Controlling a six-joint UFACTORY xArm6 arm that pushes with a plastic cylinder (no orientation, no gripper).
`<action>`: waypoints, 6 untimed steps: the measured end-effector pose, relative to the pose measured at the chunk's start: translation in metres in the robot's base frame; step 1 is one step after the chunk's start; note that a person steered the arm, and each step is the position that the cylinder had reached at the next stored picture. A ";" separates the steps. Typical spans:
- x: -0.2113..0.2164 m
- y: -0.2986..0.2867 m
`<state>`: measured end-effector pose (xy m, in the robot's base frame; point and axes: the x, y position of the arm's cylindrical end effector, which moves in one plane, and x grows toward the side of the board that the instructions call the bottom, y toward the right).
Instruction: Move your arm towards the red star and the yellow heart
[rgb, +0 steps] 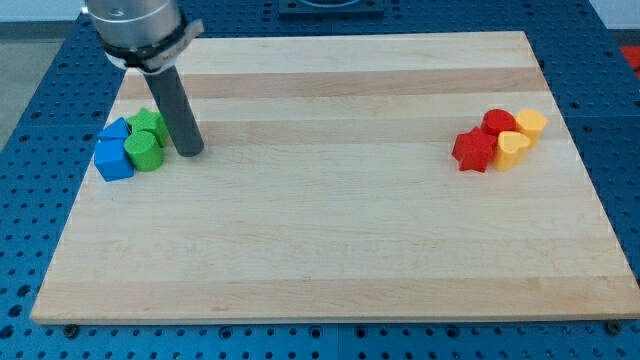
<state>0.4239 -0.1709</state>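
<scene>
The red star (473, 150) lies at the view's right on the wooden board (330, 240). The yellow heart (511, 149) touches its right side. A red round block (497, 123) and a yellow round block (530, 125) sit just behind them in the same cluster. My tip (190, 152) is far off at the view's left, just right of a green block (144, 151). The rod rises from the tip up to the arm at the view's top left.
At the view's left, two blue blocks (113, 159) (115, 130) and a second green block (148, 122) crowd together beside my tip. The board lies on a blue perforated table (40, 120).
</scene>
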 end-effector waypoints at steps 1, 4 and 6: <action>0.045 0.044; 0.114 0.244; 0.095 0.350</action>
